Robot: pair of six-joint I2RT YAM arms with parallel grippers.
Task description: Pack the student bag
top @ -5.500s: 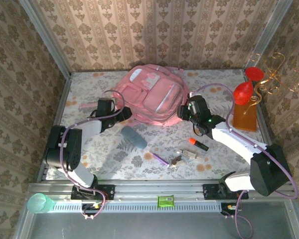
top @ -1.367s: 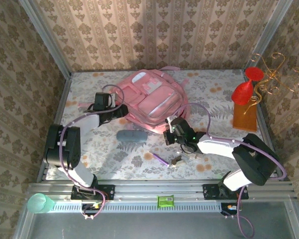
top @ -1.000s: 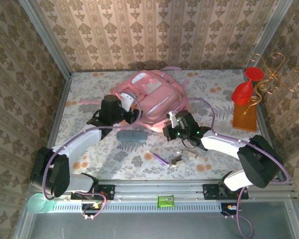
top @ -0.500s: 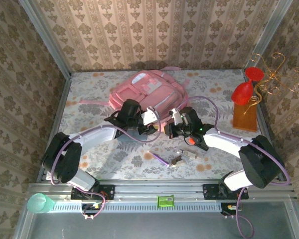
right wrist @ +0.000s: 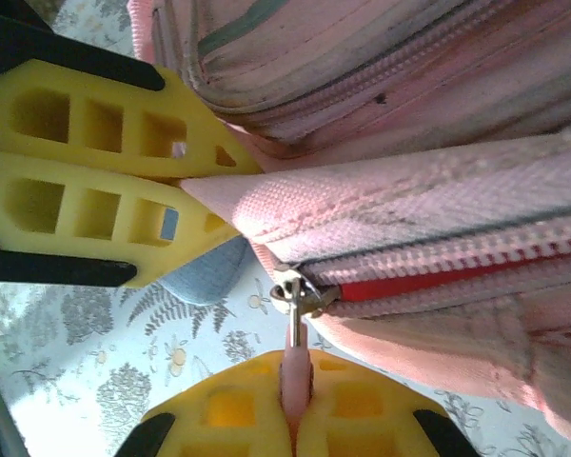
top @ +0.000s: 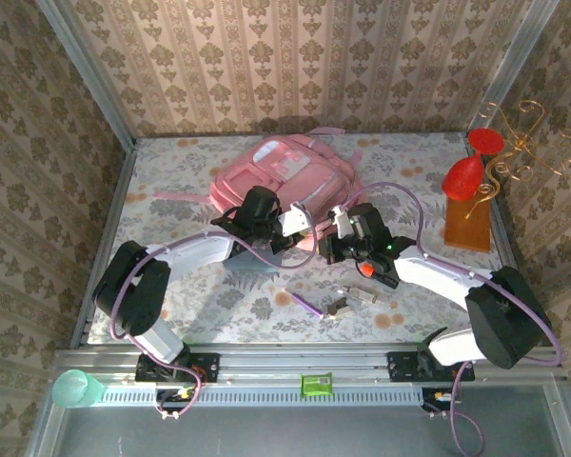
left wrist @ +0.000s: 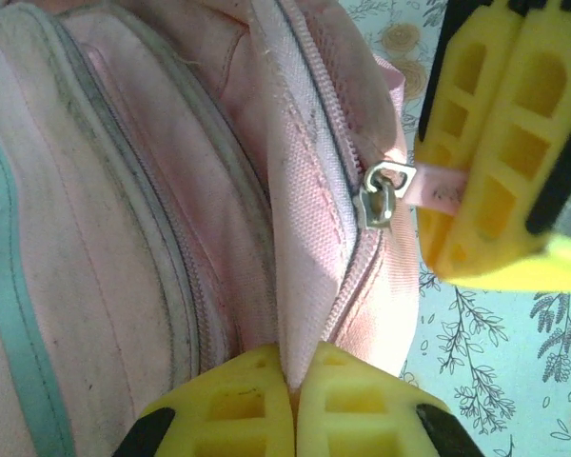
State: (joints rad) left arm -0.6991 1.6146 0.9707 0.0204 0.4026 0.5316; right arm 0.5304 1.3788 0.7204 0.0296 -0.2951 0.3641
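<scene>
Early in the packing, by the look of it. Flat at the far middle of the table, the bag [top: 285,176], front pockets up, nothing seen going in yet. Both arms at its near edge, working one zip.

Pressed together on a fold of pink fabric just beside the zip track, the left gripper [left wrist: 290,405], pinning the cloth. Clamped on the pink pull tab [left wrist: 436,187], the right gripper [right wrist: 295,409], with the slider [right wrist: 290,290] just off its fingertips. Thin red strip between the rows of teeth past the slider in the right wrist view. Lining or trim, hard to tell, so at best barely opened.

Left to do, judging from the table: run the zip along, spread the opening, then load the loose things. Just on the near side of the bag, under the left arm, a blue-grey case [right wrist: 205,273]. Toward the near middle, apart from the bag, a marker [top: 367,269], a purple pen [top: 305,303] and small metal bits [top: 347,300]. None of them inside, none gripped. Most of the job ahead.
</scene>
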